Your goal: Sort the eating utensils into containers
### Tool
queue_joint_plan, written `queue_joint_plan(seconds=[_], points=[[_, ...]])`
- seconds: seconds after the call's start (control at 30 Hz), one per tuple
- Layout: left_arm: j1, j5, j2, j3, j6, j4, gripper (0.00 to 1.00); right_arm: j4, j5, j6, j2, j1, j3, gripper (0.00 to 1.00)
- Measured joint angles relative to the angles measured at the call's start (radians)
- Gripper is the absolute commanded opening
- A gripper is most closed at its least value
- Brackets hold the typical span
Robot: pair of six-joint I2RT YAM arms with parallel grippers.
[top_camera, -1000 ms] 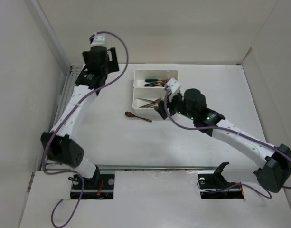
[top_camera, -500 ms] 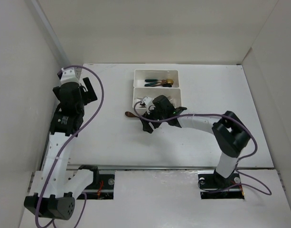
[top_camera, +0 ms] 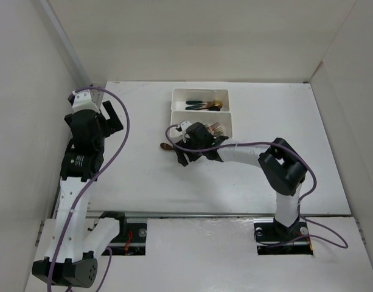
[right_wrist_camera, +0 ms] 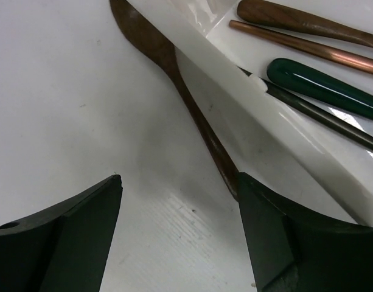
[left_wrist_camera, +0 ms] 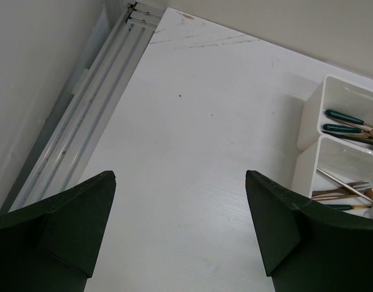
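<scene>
A dark copper-brown spoon (right_wrist_camera: 174,73) lies on the table against the outer wall of the near white tray (right_wrist_camera: 235,79); its bowl shows in the top view (top_camera: 167,146). My right gripper (right_wrist_camera: 179,179) is open low over the table; the spoon's handle end runs under its right finger. It sits just in front of the near tray (top_camera: 174,125) in the top view (top_camera: 181,157). That tray holds copper and dark-teal utensils (right_wrist_camera: 320,88). The far tray (top_camera: 177,97) holds teal-handled and gold utensils (top_camera: 201,106). My left gripper (left_wrist_camera: 180,176) is open and empty, high at the table's left (top_camera: 111,115).
A metal rail (left_wrist_camera: 95,103) runs along the table's left edge, beside the white side wall (top_camera: 28,91). White walls enclose the back and right. Both trays show at the right of the left wrist view (left_wrist_camera: 332,158).
The left arm swung from the back of the table to the left side. The right gripper moved left, from beside the near tray down to the spoon's handle.
</scene>
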Motion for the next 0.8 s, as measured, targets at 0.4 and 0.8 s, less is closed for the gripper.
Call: queue_joint_plan(seconds=[0.4, 0.8], points=[[0.0, 0.018, -0.01, -0.007, -0.003, -0.003, 0.86, 0.012, 0.192, 0.026, 0.082, 0.053, 0.048, 0.66], [0.008, 0.024, -0.042, -0.082, -0.017, -0.006, 0.86, 0.055, 0.193, -0.026, 0.121, 0.103, 0.074, 0.04]])
